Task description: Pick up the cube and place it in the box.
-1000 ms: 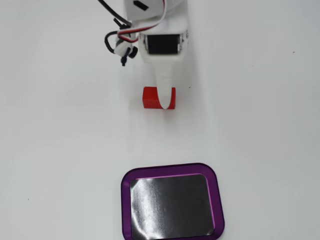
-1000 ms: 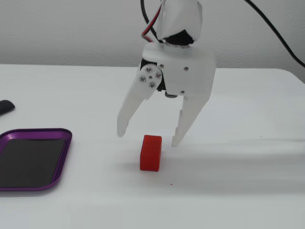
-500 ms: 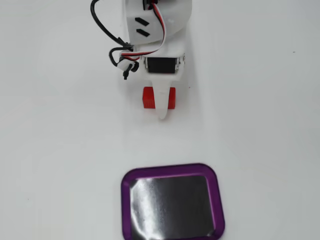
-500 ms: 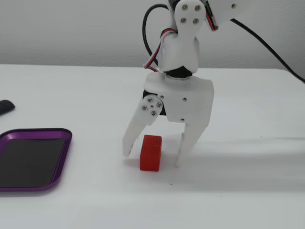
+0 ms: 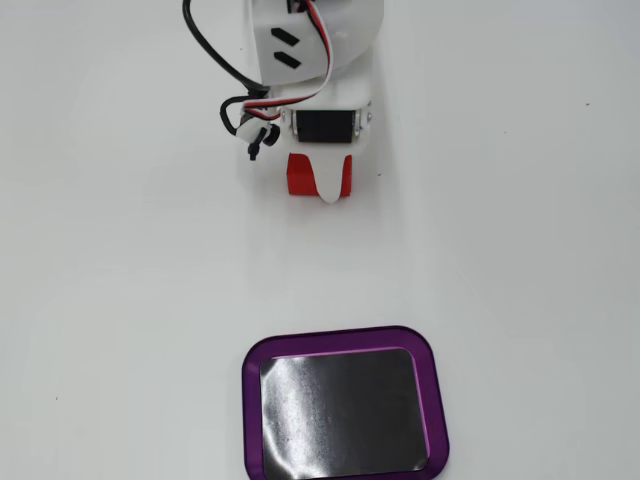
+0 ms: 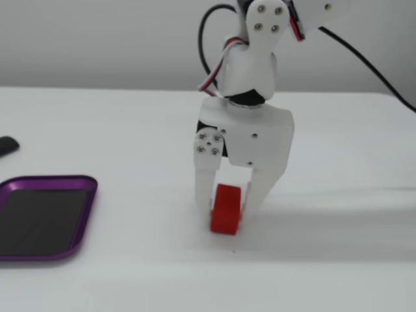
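Note:
The red cube [image 5: 300, 176] lies on the white table between my gripper's two white fingers. In a fixed view from the side, my gripper [image 6: 227, 207] points straight down, with one finger against each long side of the cube [image 6: 225, 213], which rests on the table. In a fixed view from above, my gripper [image 5: 322, 190] hangs over the cube and one white fingertip covers part of it. The box [image 5: 340, 340] is a purple-rimmed tray with a black bottom. It is empty and sits well apart from the cube, at the left in the side view [image 6: 45, 182].
Black and coloured cables [image 5: 215, 60] hang off the arm above the cube. A small dark object [image 6: 6, 146] lies at the table's left edge behind the box. White table surface lies between the cube and the box.

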